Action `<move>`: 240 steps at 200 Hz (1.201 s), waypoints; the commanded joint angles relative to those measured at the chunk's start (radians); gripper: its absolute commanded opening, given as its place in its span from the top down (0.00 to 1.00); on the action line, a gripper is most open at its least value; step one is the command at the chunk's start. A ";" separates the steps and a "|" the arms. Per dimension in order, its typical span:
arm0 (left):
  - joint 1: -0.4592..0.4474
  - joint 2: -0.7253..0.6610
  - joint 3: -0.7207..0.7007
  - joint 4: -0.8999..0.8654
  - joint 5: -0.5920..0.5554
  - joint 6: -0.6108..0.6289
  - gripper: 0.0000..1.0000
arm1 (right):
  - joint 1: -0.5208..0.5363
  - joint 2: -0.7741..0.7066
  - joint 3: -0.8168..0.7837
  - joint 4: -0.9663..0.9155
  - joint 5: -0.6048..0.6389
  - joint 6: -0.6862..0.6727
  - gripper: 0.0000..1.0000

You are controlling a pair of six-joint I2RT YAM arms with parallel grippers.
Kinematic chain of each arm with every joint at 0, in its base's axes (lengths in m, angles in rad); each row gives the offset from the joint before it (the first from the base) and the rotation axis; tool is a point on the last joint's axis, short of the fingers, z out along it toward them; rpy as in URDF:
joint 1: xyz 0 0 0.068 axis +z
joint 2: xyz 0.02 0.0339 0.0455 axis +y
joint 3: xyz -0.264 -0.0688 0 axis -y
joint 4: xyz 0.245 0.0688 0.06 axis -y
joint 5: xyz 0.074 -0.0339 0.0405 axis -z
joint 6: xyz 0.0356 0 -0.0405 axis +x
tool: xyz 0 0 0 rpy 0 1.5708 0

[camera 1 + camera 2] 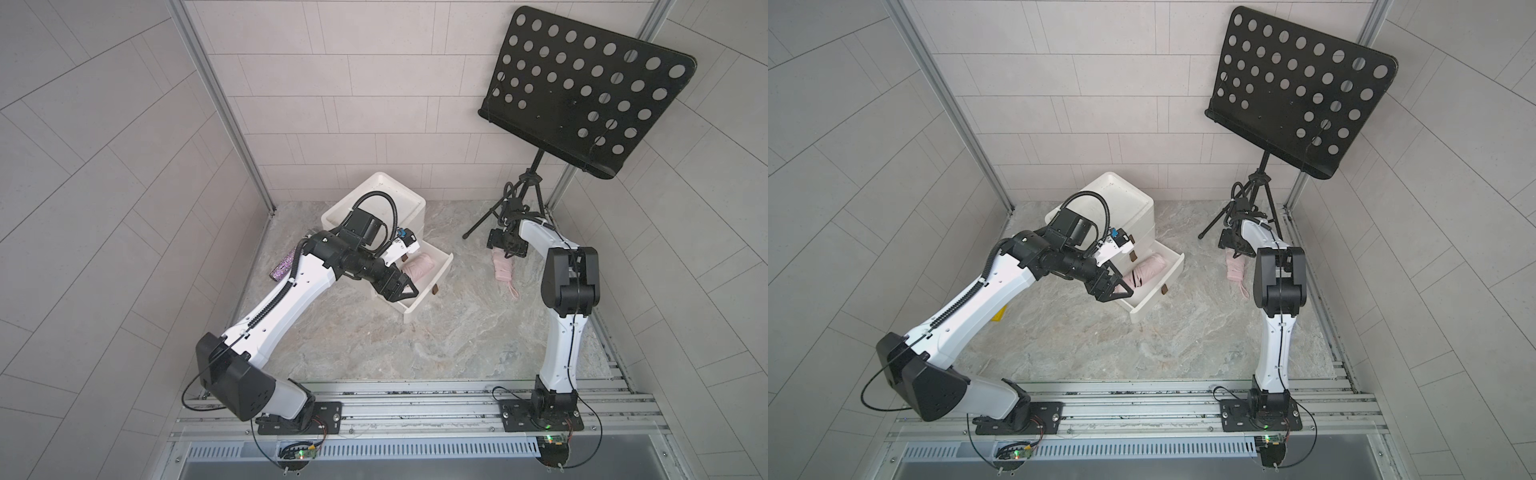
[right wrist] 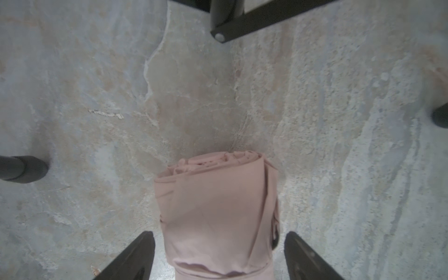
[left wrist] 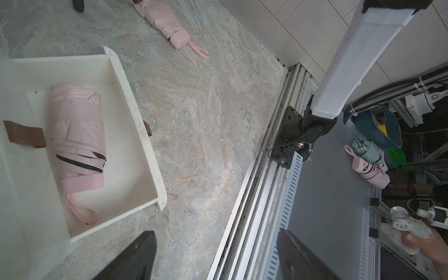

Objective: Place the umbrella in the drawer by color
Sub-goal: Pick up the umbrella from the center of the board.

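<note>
Two pink umbrellas are showing: stowed umbrella [image 3: 77, 135] in the drawer [image 3: 135, 116], loose umbrella [image 2: 218, 206] right of it between the right gripper's [image 2: 219, 232] spread jaws, seemingly untouched. The left gripper [image 3: 215, 230] is hovering spread by the drawer.

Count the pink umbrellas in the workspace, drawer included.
2. One umbrella lies in the open drawer. The second umbrella lies on the marble, between the fingers of the open right tool, not gripped. Others may be hidden.
</note>
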 commanded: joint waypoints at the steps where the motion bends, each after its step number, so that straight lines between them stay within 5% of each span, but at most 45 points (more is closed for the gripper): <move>1: -0.006 -0.001 -0.011 0.010 -0.002 0.000 0.15 | -0.001 0.040 0.032 -0.054 -0.007 -0.022 0.13; 67: -0.004 -0.015 -0.019 0.008 -0.009 0.002 0.15 | -0.004 0.095 0.020 -0.047 -0.027 -0.024 0.15; 97: -0.004 -0.020 -0.019 0.009 -0.011 0.002 0.15 | 0.000 0.064 -0.021 -0.020 -0.039 -0.021 0.26; 149: 0.005 -0.032 -0.035 0.014 -0.032 0.004 0.15 | 0.061 -0.126 -0.186 0.059 -0.054 -0.001 0.60; 240: 0.084 -0.103 -0.036 0.100 -0.117 -0.081 0.15 | 0.382 -0.598 -0.365 0.175 -0.173 0.190 0.61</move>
